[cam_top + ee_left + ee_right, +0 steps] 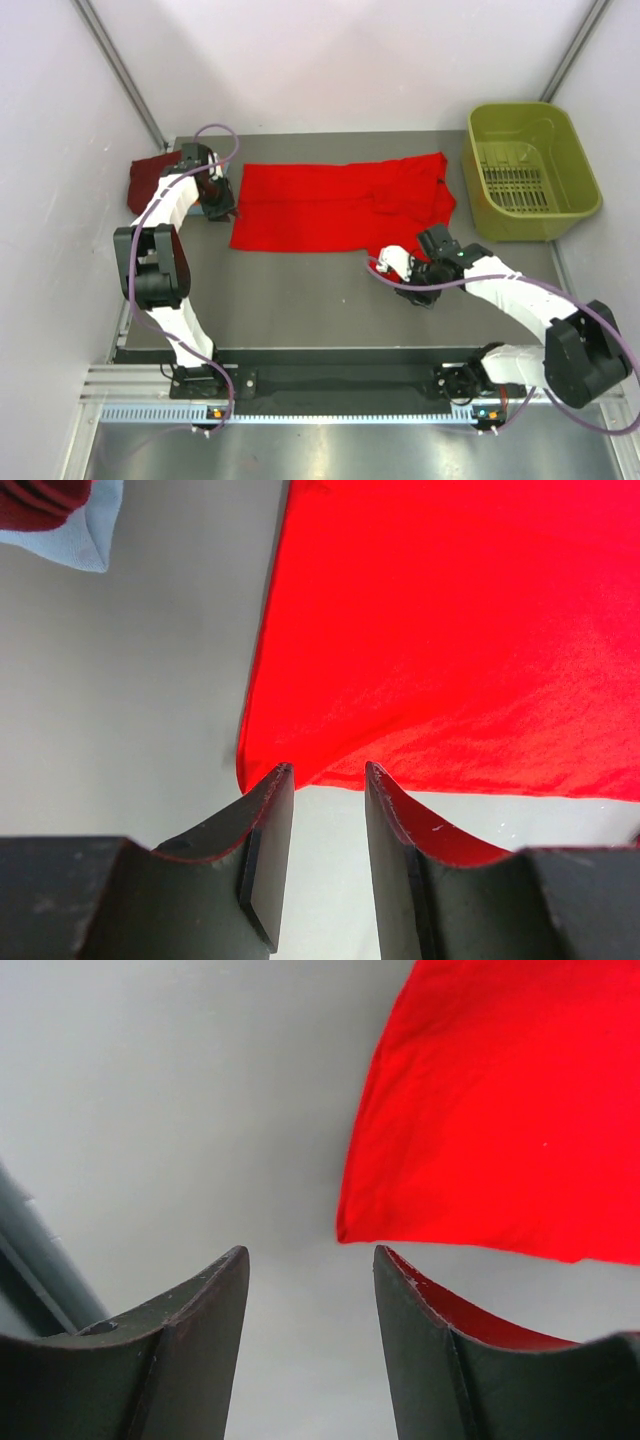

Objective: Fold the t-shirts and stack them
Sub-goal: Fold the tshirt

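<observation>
Setting up a fold: the red t-shirt (330, 205) lies spread flat on the worktop (300, 300), its near corners the likely pick points.
Left gripper (328, 770) sits low at the left corner and right gripper (310, 1252) angles toward the right one; both are parted, holding nothing.

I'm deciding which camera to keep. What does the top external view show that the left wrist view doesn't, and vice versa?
Only top external: the green basket and the right hand. Only left wrist: the bare gap between the open fingers of the left hand. Both: the red t-shirt, its left edge, the maroon shirt, and the pale blue cloth beside it.
</observation>
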Robot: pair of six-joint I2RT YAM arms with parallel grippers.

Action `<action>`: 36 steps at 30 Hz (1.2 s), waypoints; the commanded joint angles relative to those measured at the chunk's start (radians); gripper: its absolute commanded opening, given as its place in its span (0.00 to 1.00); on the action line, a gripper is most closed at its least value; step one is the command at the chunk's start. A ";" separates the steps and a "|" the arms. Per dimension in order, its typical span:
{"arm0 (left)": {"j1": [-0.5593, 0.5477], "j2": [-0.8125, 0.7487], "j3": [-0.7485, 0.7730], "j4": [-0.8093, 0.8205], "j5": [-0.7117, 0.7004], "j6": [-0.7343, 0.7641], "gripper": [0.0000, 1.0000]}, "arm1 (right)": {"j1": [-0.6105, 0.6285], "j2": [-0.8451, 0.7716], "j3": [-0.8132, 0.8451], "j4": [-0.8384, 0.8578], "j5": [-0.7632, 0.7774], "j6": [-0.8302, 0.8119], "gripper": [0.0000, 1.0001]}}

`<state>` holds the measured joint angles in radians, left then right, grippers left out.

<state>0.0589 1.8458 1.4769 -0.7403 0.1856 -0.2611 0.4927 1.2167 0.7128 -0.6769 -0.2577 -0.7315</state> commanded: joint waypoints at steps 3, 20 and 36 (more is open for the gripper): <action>0.002 -0.072 0.020 0.027 -0.003 -0.010 0.40 | 0.023 0.053 0.004 0.120 0.057 -0.046 0.52; 0.024 -0.082 -0.006 0.018 -0.029 -0.013 0.40 | 0.038 0.109 -0.065 0.154 0.106 -0.098 0.49; 0.114 -0.112 -0.179 -0.007 0.031 -0.122 0.42 | 0.038 0.092 -0.088 0.267 0.193 -0.080 0.00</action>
<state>0.1394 1.7916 1.3361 -0.7403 0.1875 -0.3279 0.5152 1.3285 0.6327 -0.4465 -0.0841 -0.8108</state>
